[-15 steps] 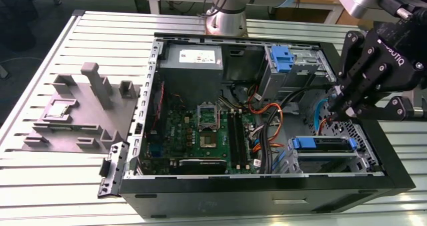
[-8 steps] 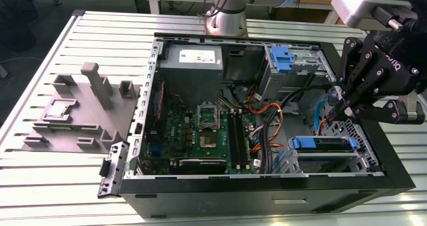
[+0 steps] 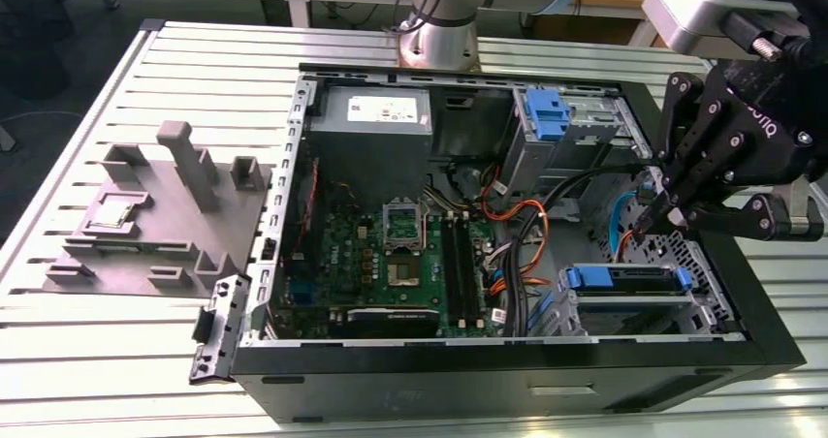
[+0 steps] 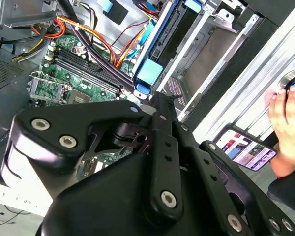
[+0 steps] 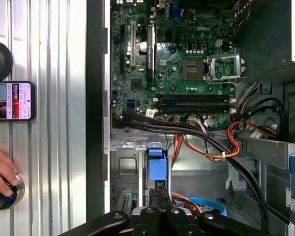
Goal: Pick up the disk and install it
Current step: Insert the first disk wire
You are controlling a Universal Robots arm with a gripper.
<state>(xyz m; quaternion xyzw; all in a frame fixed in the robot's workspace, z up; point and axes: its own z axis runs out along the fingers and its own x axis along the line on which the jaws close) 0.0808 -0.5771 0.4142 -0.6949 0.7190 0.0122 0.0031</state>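
The disk (image 3: 627, 279) lies in the drive cage at the front corner of the open computer case (image 3: 518, 365), on the exterior view's right, with its blue carrier frame around it. Both wrist views show the blue carrier end of the disk (image 4: 150, 73) (image 5: 157, 164). My gripper (image 3: 647, 223) hangs just above the disk cage. Its black fingers are shut together with nothing between them, and their tips (image 4: 160, 98) (image 5: 159, 195) sit close to the blue carrier end.
A green motherboard (image 3: 388, 254), the grey power supply (image 3: 375, 113) and bundled cables (image 3: 530, 234) fill the case. Another blue bracket (image 3: 550, 113) sits in the upper bay. A grey fixture (image 3: 155, 215) stands to the case's left. A person's hand (image 5: 0, 172) and a phone (image 5: 11, 101) rest beside the case.
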